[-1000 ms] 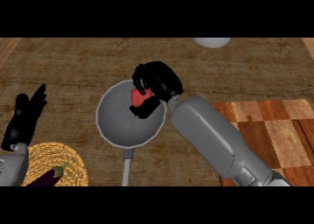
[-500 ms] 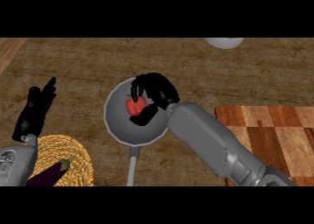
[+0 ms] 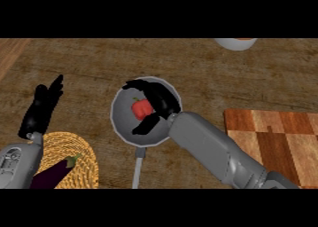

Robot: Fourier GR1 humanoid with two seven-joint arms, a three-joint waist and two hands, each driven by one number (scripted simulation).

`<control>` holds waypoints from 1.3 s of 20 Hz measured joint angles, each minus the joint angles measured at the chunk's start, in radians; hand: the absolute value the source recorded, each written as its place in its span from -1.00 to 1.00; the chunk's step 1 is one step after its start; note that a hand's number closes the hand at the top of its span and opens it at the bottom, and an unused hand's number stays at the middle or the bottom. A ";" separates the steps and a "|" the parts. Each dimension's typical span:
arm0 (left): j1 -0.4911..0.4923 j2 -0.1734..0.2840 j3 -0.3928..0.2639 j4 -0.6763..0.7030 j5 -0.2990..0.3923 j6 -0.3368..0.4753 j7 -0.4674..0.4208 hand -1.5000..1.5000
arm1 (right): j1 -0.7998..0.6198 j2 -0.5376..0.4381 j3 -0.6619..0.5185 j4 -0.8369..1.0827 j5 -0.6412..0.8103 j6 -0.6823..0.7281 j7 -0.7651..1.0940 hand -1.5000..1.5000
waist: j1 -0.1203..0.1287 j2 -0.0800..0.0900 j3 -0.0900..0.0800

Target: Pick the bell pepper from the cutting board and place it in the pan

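Already the bell pepper is seen inside the pan, well clear of the cutting board at the counter's right edge, so the carrying is judged done; what is left is the drawing back of the arm. The right hand is arched over the pepper with fingers opened out, the thumb reaching below; whether the pepper rests on the pan's floor cannot be told. Its long axis is judged to run roughly toward the counter's far edge, the stem end apparently farthest. The left hand is held open, fingers up, near the counter's left edge, above a woven mat bearing an eggplant
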 measured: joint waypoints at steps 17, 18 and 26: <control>0.059 0.028 0.054 0.015 0.016 -0.001 -0.024 0.00 | -0.085 -0.004 -0.106 0.089 -0.333 -0.157 -0.173 -1.00 | -0.077 -0.019 -0.001; 0.069 0.032 0.062 0.005 0.018 0.002 -0.021 0.00 | -0.098 -0.005 -0.129 0.106 -0.339 -0.144 -0.180 -1.00 | -0.088 -0.022 -0.001; 0.115 0.030 0.078 -0.039 0.016 0.014 0.002 0.00 | -0.109 -0.175 -0.275 0.201 -0.380 0.089 -0.278 -1.00 | -0.131 -0.030 -0.001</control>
